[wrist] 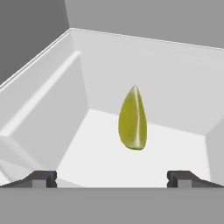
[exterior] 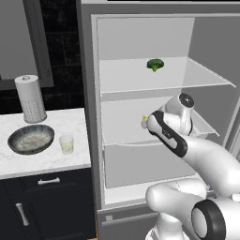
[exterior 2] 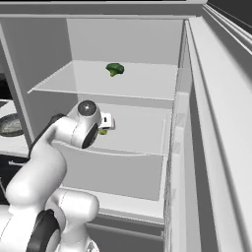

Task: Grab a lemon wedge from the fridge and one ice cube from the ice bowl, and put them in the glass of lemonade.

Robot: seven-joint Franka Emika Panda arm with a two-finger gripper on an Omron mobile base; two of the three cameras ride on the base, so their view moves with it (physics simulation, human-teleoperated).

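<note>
Claw (wrist: 112, 178): jaws spread wide, nothing between them; the two dark fingertips (wrist: 41, 178) sit at opposite sides of the hand view, with the lemon wedge ahead of the gap and apart from both.

Lemon wedge (wrist: 132, 118): on the middle shelf (exterior 2: 142, 135) of the open fridge (exterior: 89, 117). In the hand view its long axis runs up and down the picture, pointed tip toward the top, rounded end toward the bottom, over the white shelf floor near the back corner. In the left base view it shows as a small yellow speck (exterior: 144, 120) just beside the front of the hand; in the right base view a yellow-green bit (exterior 2: 103, 131) peeks from under the wrist.

Broccoli floret (exterior: 154, 64): upper shelf, well above the wedge; also seen from the right (exterior 2: 115, 69).

Tabletop (exterior: 51, 154), left of the fridge: ice bowl (exterior: 31, 139), glass of lemonade (exterior: 66, 143) just beside it, tall white dotted cylinder (exterior: 30, 98) behind. The right base view catches just the bowl's edge (exterior 2: 10, 125).
</note>
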